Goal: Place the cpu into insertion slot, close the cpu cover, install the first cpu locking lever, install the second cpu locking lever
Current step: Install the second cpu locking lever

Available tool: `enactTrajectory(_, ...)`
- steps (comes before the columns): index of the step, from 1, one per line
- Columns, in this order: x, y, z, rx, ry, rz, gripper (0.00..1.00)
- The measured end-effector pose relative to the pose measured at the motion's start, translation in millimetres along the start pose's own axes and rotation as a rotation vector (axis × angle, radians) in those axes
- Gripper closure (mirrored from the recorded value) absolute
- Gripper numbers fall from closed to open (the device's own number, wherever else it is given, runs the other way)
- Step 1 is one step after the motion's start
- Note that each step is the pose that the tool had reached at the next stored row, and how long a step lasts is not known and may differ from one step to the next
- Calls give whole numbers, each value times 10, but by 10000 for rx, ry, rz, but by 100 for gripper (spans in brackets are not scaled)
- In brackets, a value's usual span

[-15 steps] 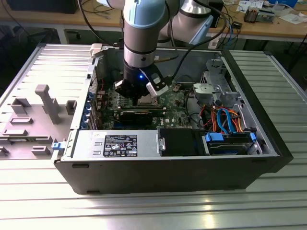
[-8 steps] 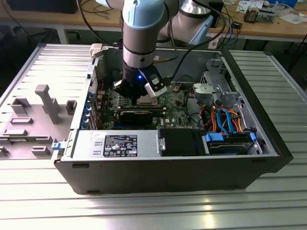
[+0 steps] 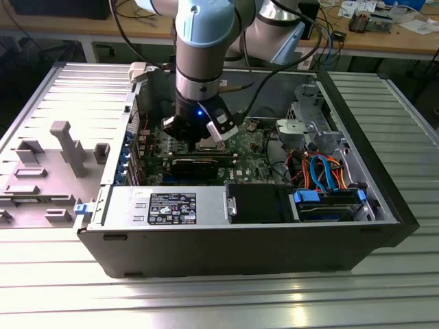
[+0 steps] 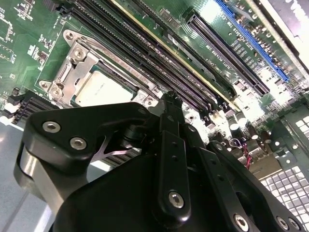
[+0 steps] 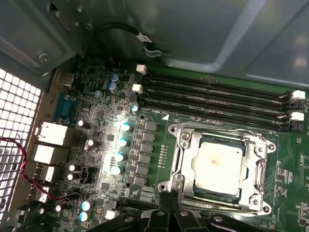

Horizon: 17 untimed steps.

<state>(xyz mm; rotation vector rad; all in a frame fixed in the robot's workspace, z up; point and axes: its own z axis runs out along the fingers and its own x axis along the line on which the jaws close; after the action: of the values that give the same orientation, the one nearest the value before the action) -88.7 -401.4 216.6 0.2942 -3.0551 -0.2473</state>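
Observation:
The cpu (image 5: 217, 166), a dull silver square, lies flat in the socket on the green motherboard (image 5: 154, 121). The cpu cover (image 5: 186, 145), a silvery frame with a square window, lies closed around it. The insertion slot is hidden beneath them. Both wrist views show this, with the cpu (image 4: 99, 89) and the cover (image 4: 77, 53) lying just beyond the fingertips. My gripper (image 5: 170, 197) hangs low over the board beside one edge of the socket, its black fingers (image 4: 169, 108) shut together with nothing held. In the exterior view the gripper (image 3: 206, 139) reaches down inside the open computer case.
Long black memory slots (image 5: 217, 94) run beside the socket, under the grey case wall (image 5: 193, 29). Capacitors (image 5: 123, 142) stand on the socket's other side. A power supply (image 3: 164, 205), orange and blue cables (image 3: 322, 171) and a grey fixture (image 3: 62, 147) surround the work area.

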Motion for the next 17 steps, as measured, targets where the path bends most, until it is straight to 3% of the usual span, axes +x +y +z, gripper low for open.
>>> enactTrajectory(5, 2, -4, 27, -79, -8, -7, 89)
enactTrajectory(17, 8, -10, 74, -118, -12, -8, 89)
